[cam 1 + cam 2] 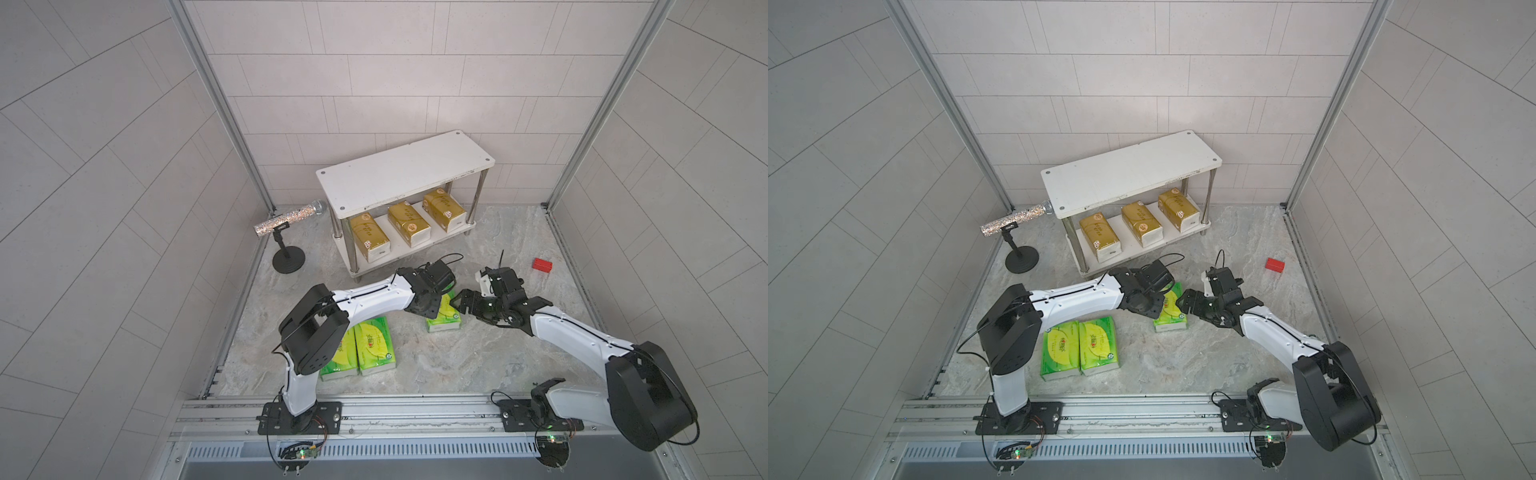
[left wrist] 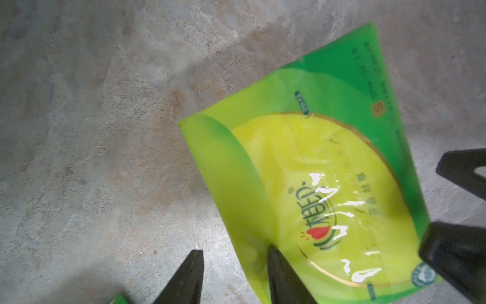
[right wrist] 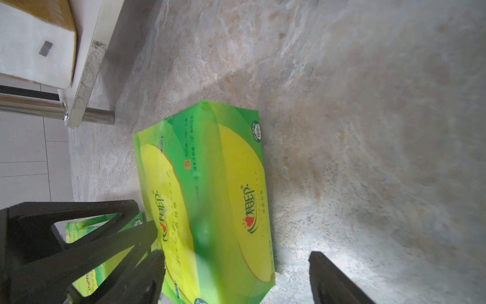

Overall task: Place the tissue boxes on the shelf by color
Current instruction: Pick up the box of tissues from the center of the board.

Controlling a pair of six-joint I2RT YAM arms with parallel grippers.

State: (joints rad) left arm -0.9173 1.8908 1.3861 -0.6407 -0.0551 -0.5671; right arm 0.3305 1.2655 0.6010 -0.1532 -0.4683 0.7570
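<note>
Gold packs [image 1: 409,224] x3 done on shelf [image 1: 405,170] lower tier; green packs [image 1: 374,349] x3 on counter [image 1: 478,365], top tier bare; left tool [image 2: 234,250] narrow at centre pack [image 1: 444,322] edge, grip unclear; right tool [image 3: 235,254] wide round it.

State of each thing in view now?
Gold packs: three on shelf, lower board.
Paired green packs: side by side on table.
Third green pack: alone on table.
Left gripper: partly closed at that pack's edge; hold unclear.
Right gripper: open, same pack between its fingers.
Microphone: on stand.
</note>
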